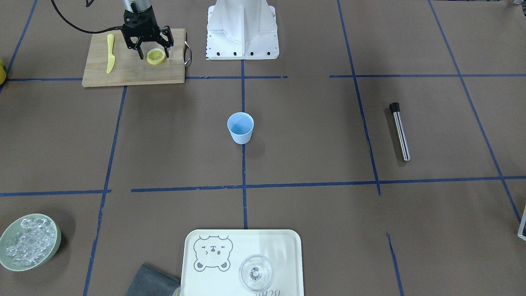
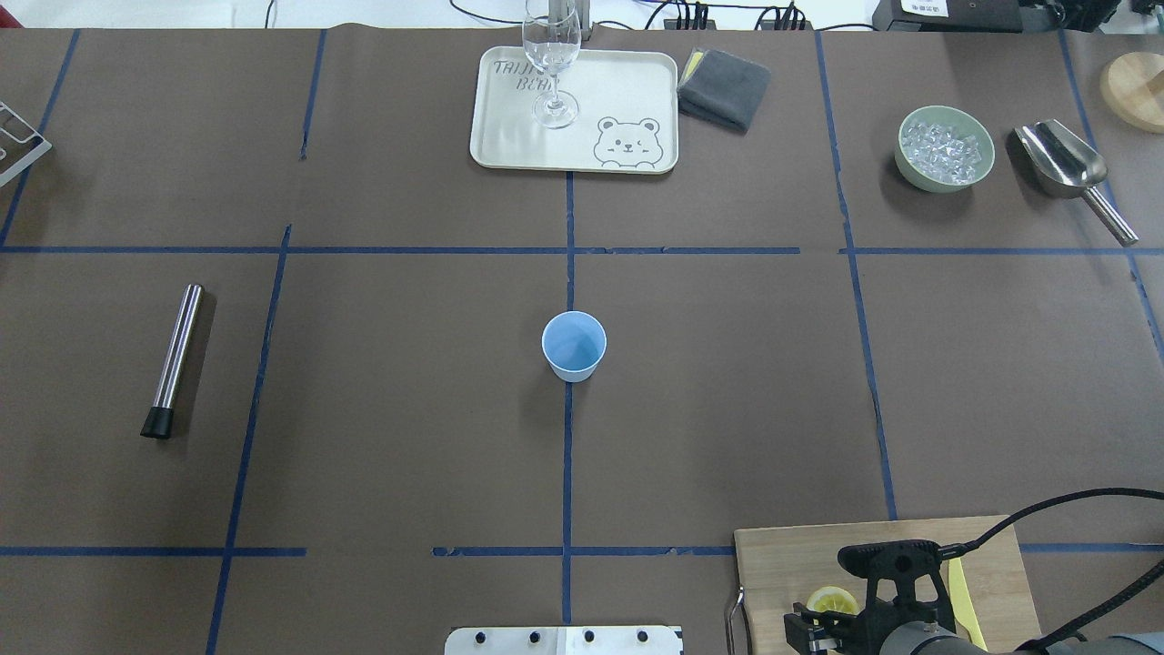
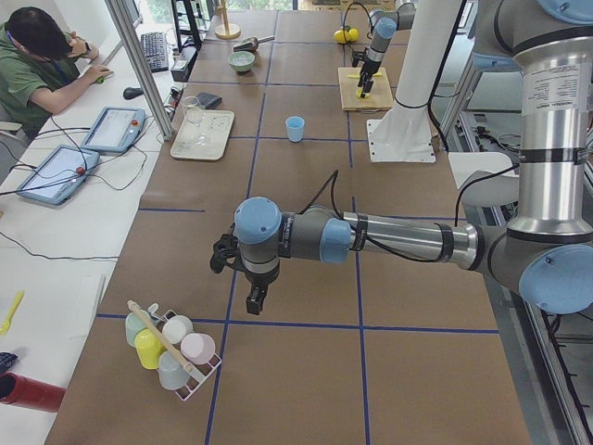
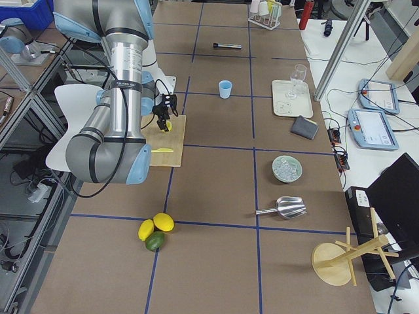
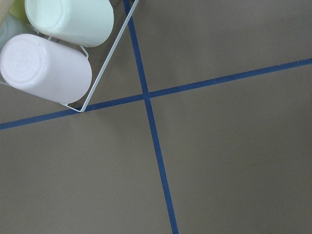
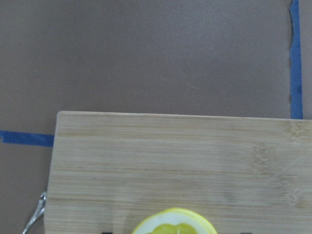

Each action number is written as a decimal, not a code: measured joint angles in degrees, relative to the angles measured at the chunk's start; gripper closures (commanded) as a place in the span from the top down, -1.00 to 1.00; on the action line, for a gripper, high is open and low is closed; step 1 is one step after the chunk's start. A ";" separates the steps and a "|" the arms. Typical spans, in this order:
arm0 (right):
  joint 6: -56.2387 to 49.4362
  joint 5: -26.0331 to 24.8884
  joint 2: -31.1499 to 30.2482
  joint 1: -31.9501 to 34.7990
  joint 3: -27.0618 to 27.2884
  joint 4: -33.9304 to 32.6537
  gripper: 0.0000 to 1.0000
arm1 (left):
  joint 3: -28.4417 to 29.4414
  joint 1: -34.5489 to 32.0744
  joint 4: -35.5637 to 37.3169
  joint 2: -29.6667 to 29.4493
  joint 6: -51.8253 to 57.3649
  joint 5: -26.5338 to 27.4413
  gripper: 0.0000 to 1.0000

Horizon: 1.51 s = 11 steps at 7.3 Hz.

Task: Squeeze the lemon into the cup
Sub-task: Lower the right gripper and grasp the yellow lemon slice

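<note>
A lemon slice (image 1: 156, 56) lies flat on the wooden cutting board (image 1: 131, 72), with yellow rind and pale flesh. It also shows in the overhead view (image 2: 832, 599) and at the bottom of the right wrist view (image 6: 174, 225). My right gripper (image 1: 153, 53) is open and low over the board, with one finger on each side of the slice. The light-blue cup (image 1: 241, 127) stands upright and empty at the table's middle (image 2: 574, 345), far from the board. My left gripper (image 3: 252, 297) shows only in the exterior left view, hovering near a cup rack; it is open.
A yellow plastic knife (image 1: 110, 53) lies on the board beside the gripper. A steel muddler (image 1: 400, 131), a bear tray (image 1: 283, 246) with a stemmed glass (image 1: 255, 273), a green bowl of ice (image 1: 28, 242) and a grey cloth (image 1: 152, 283) ring the table. A cup rack (image 3: 171, 348) stands under the left arm.
</note>
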 measured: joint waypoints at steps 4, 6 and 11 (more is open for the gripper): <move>-0.08 0.01 0.16 -0.19 -0.57 0.05 0.41 | -0.07 0.01 0.00 -0.01 0.00 0.00 1.00; -0.05 0.06 0.23 -0.08 -0.60 0.08 0.19 | -0.19 0.01 0.00 -0.07 -0.06 0.00 1.00; -0.07 0.41 0.14 1.17 -0.05 0.09 -0.60 | -0.39 0.03 0.00 -0.12 -0.09 0.00 1.00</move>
